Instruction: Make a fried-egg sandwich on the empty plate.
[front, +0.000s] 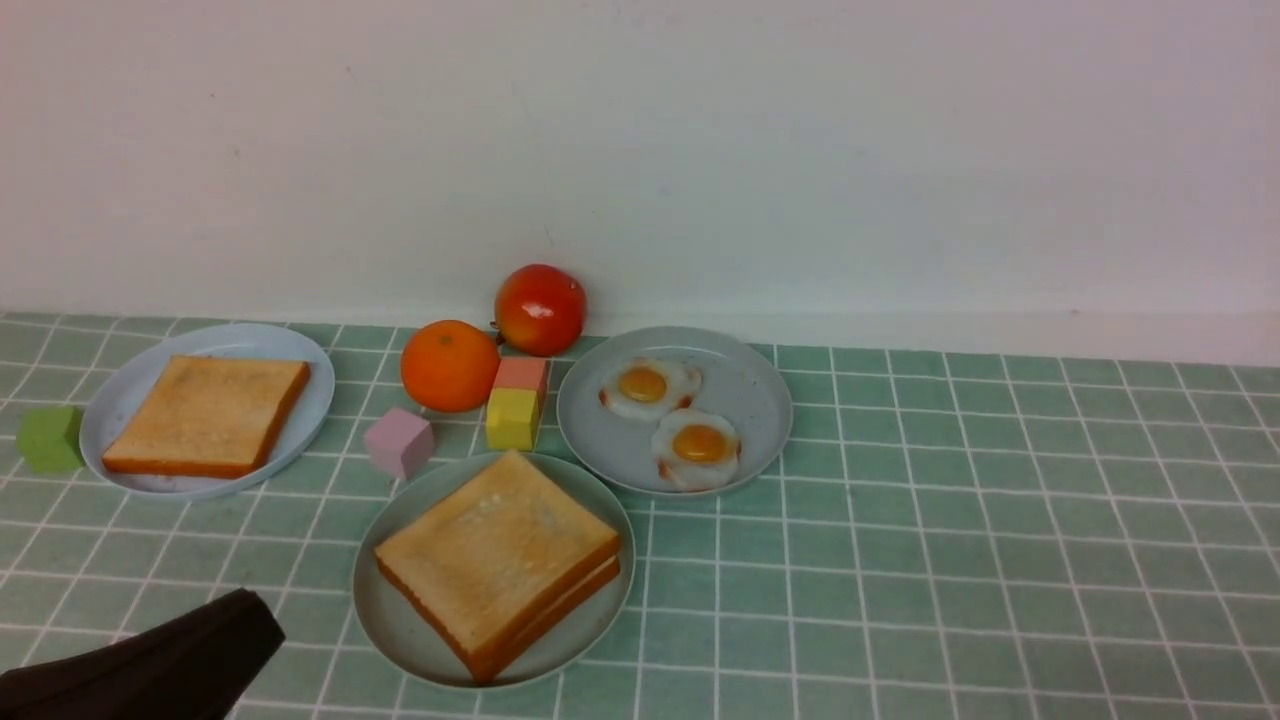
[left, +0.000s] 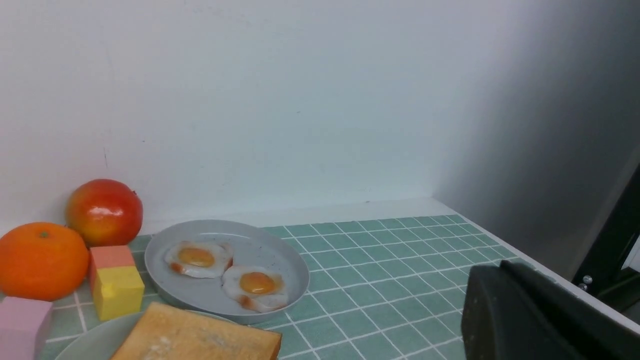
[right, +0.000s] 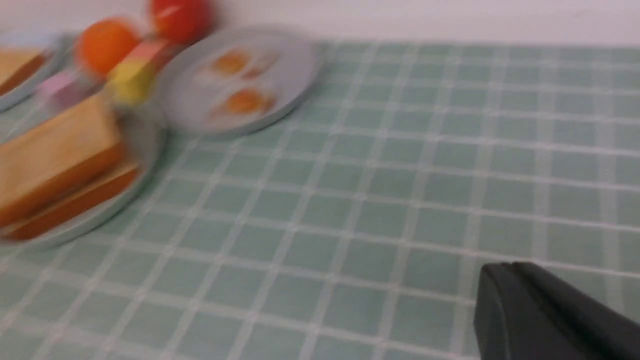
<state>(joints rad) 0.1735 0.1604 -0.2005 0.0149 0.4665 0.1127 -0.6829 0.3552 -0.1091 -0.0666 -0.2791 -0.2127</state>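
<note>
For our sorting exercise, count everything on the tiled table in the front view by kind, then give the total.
Plates: 3
Toast slices: 3, two stacked, one alone
Fried eggs showing: 2
Round fruits: 2
Blocks: 4
Total: 14

Three plates (front: 690, 340), two plated eggs (front: 650, 387)

Two stacked toast slices (front: 497, 560) are seen on the mint-green plate (front: 400, 620), beside two plated eggs (front: 672, 417).
</note>
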